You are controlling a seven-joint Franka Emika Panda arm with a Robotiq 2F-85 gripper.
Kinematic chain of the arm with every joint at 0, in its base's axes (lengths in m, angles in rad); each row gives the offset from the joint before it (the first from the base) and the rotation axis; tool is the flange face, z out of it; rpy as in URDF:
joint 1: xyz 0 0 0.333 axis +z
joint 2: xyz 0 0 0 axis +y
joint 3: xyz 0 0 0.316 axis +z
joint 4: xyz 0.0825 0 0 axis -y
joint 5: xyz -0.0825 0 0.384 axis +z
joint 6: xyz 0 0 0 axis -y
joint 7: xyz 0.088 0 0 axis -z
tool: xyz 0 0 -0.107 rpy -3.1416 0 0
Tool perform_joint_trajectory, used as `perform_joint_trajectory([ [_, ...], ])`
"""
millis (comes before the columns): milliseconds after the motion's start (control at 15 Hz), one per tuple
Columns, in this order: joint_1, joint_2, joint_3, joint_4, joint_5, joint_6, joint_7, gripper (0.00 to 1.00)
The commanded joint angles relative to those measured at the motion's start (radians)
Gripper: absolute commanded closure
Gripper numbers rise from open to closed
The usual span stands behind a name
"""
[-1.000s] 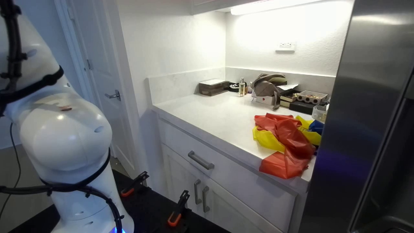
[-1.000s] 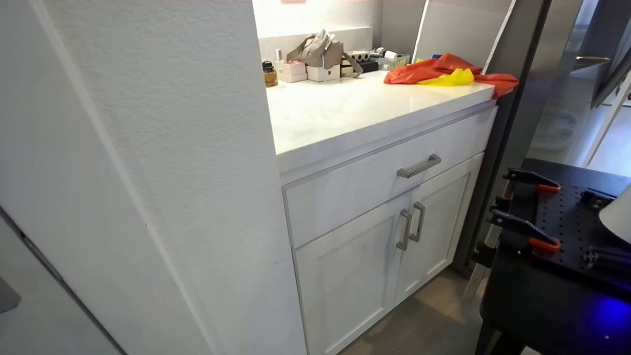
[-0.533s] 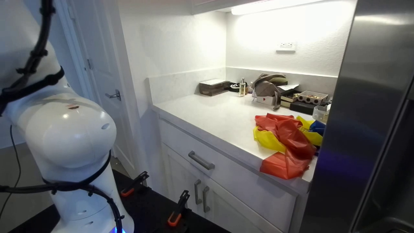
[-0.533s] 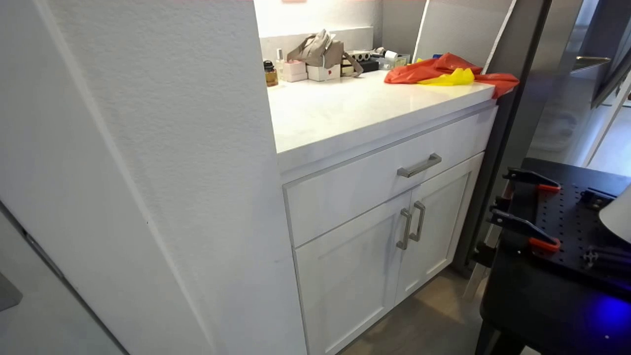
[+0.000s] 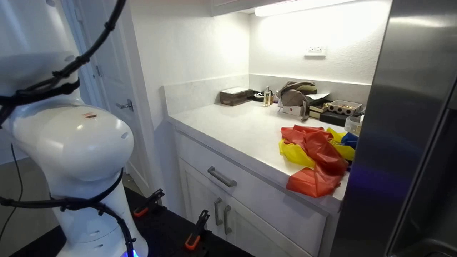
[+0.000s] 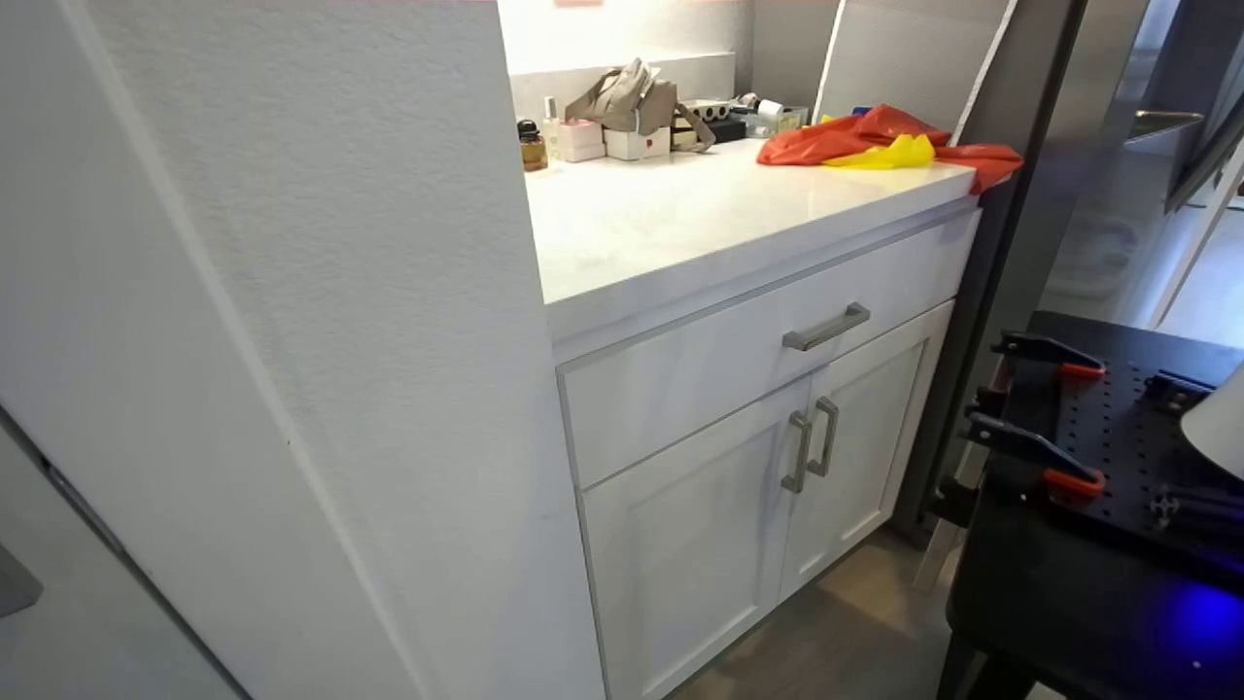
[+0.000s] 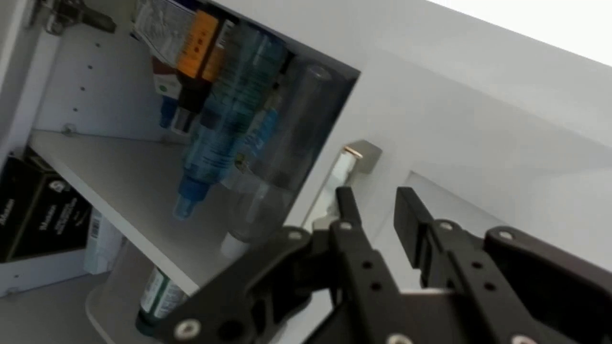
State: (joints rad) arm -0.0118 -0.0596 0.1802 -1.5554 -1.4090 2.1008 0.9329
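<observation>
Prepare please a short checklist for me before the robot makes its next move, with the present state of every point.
1. Tool open and holding nothing: ok; a gap shows between its fingertips.
2. Metal handle free of contact: cannot tell; one fingertip overlaps it in the wrist view.
3. Bottles outside the grasp: ok; they are in the open cabinet.
4. Tool visible from outside: not ok; neither exterior view shows it.
5. Colourful sheet wholly on the counter: not ok; its red part hangs over the front edge.
6. Both clamps at the black table's edge: ok.
</observation>
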Motion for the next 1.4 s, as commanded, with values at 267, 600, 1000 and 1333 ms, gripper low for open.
perform_joint_trajectory([
  [267,0.105,-0.038,0.002,0.075,0.179,-0.401,-0.182,1.0],
  [600,0.114,-0.087,-0.016,0.072,0.177,-0.492,-0.157,1.0],
  [1000,0.088,-0.147,-0.069,0.059,0.221,-0.517,-0.158,1.0],
  [1333,0.064,-0.199,-0.095,0.065,0.288,-0.596,-0.173,1.0],
])
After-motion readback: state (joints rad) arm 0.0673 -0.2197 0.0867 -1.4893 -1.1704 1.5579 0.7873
